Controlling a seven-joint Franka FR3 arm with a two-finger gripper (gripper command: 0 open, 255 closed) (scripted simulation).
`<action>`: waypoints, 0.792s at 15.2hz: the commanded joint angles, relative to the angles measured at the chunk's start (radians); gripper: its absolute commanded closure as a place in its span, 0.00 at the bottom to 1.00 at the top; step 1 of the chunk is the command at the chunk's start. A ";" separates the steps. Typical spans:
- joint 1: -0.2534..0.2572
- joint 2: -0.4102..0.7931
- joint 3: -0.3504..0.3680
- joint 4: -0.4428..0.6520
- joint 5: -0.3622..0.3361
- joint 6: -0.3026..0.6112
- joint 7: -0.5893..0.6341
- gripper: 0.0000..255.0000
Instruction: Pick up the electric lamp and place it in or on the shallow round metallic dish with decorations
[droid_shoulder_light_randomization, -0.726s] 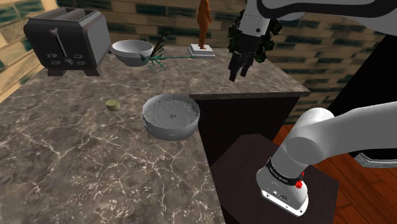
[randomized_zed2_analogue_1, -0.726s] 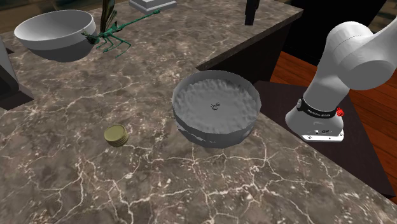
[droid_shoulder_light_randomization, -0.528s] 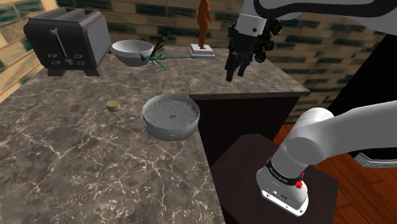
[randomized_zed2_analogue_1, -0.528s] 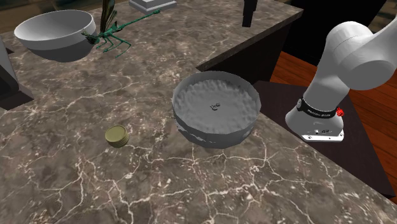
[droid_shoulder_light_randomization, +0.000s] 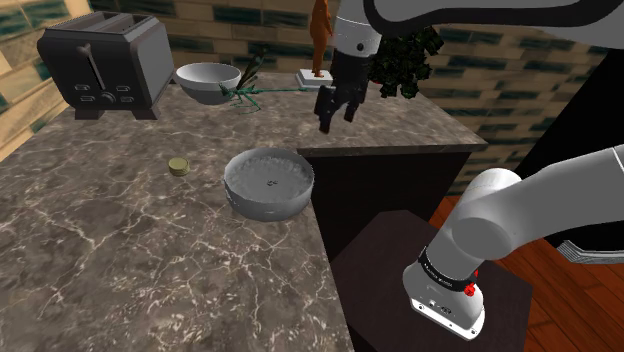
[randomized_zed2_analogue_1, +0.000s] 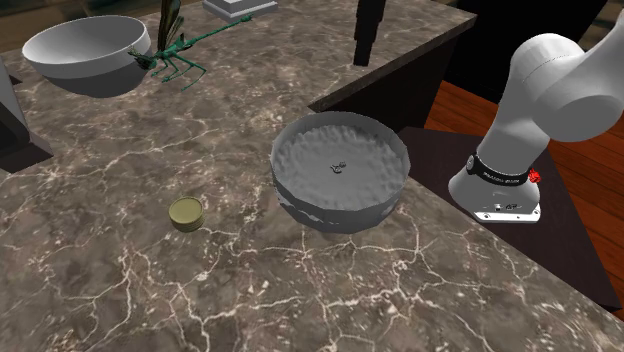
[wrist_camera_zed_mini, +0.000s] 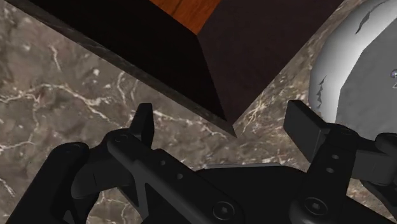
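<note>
— What is being risked on the marble desk (droid_shoulder_light_randomization: 120, 230)?
— The grey round dish (droid_shoulder_light_randomization: 268, 184) is being seen just beside the desk's edge, so it could be nudged off while something is being set in it.
— And the lamp (droid_shoulder_light_randomization: 319, 30)?
— A small, low yellow-green round thing, it is being shown on the desk, left of the grey dish. It could be pushed away by a sideways knock. The hand (droid_shoulder_light_randomization: 333, 108) is being held spread, nothing grasped, well away from it.

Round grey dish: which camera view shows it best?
Second exterior view: the dish is whole, close, its inside visible. The shoulder view shows it whole but smaller; the wrist view catches one edge.
</note>
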 joint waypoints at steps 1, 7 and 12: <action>0.007 0.053 0.059 0.040 0.003 0.027 0.066 0.00; 0.006 0.209 0.218 0.177 -0.039 0.073 0.252 0.00; -0.003 0.378 0.351 0.330 -0.135 0.082 0.427 0.00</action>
